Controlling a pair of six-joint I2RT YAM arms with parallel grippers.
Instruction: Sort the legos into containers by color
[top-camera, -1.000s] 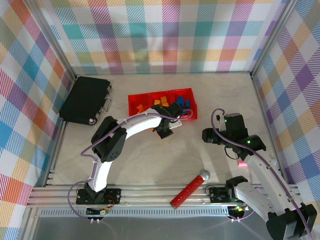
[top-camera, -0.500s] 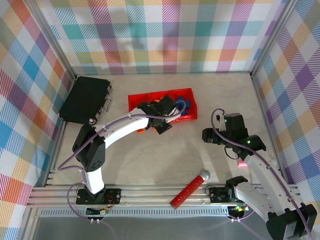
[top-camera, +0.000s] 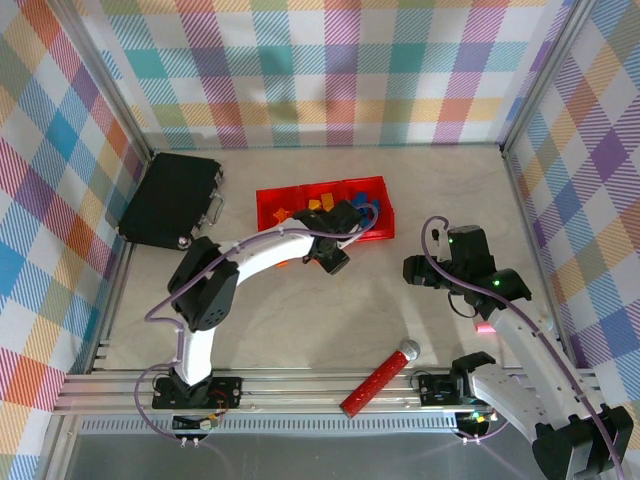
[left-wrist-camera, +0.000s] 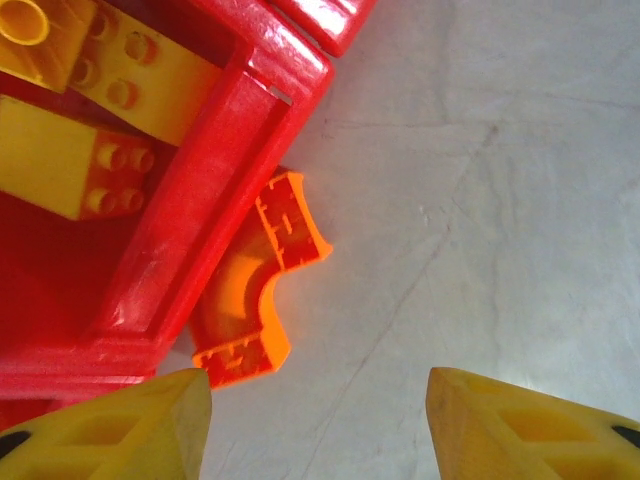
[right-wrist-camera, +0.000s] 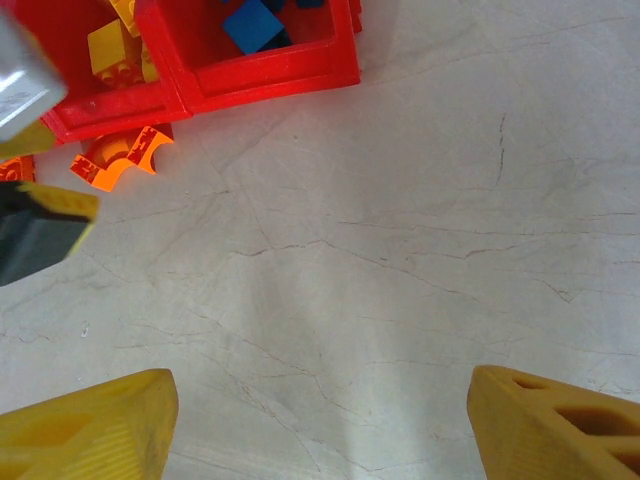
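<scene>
The three joined red containers (top-camera: 262, 208) stand at the back middle of the table with orange, yellow and blue legos in them. In the left wrist view an orange arched lego (left-wrist-camera: 255, 285) lies on the table against the container wall (left-wrist-camera: 220, 180), with yellow legos (left-wrist-camera: 60, 150) inside the bin. My left gripper (left-wrist-camera: 320, 430) is open just in front of that arched lego, with nothing between its fingers. My right gripper (right-wrist-camera: 320, 430) hangs open over bare table to the right. It looks at the containers (right-wrist-camera: 270, 75), a blue lego (right-wrist-camera: 255, 22) and the arched lego (right-wrist-camera: 120, 160).
A flat black case (top-camera: 172, 200) lies at the back left. A long red cylinder with a silver ball end (top-camera: 380, 378) rests near the front rail. Another small orange lego (top-camera: 287, 263) lies on the table in front of the left bin. Checked walls close in the table.
My left gripper has gone from shut to open. Its arm swung towards the bins and came back to their front edge. The right arm has not moved.
</scene>
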